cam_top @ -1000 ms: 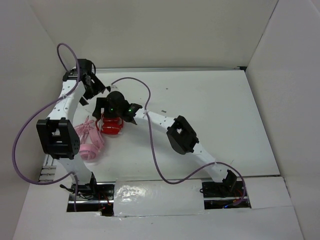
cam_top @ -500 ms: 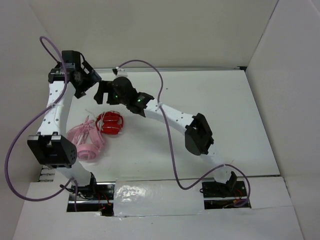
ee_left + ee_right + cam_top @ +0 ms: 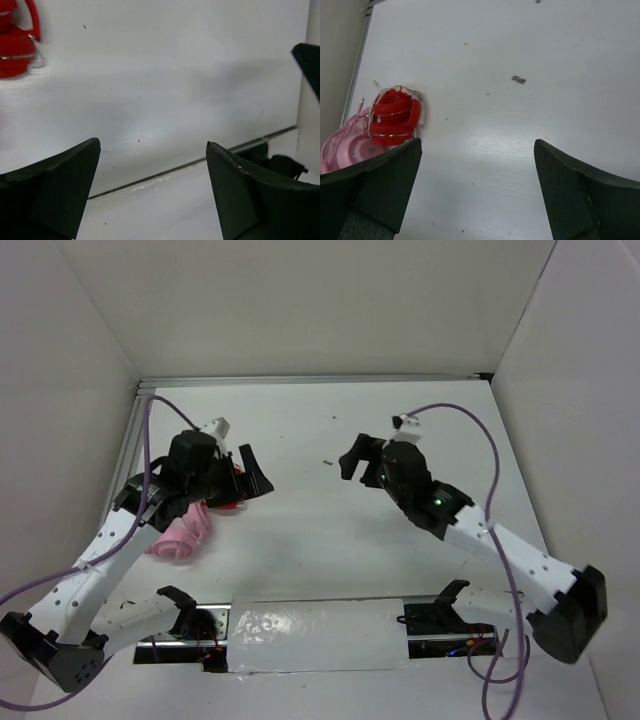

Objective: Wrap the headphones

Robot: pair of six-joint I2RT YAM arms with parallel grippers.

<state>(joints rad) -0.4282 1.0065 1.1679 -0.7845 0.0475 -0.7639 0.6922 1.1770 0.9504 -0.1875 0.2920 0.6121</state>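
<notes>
The red headphones [image 3: 394, 118] lie folded on the white table at the left, with the thin white cable wound round the cups. In the top view only a sliver of the red headphones [image 3: 228, 505] shows under my left wrist. They also show at the top left corner of the left wrist view [image 3: 15, 45]. My left gripper [image 3: 255, 476] is open and empty just right of them, and it points away over bare table [image 3: 152, 145]. My right gripper [image 3: 352, 456] is open and empty, well to the right of them [image 3: 477, 142].
Pale pink headphones [image 3: 180, 536] lie beside the red ones on their near left, also in the right wrist view [image 3: 345, 148]. White walls close in the table on three sides. A small dark speck [image 3: 327, 462] lies mid-table.
Both grippers have left the headphones. The right arm swung away to the right and the left arm rose, moving right and toward the near side. The headphones stay in place.
</notes>
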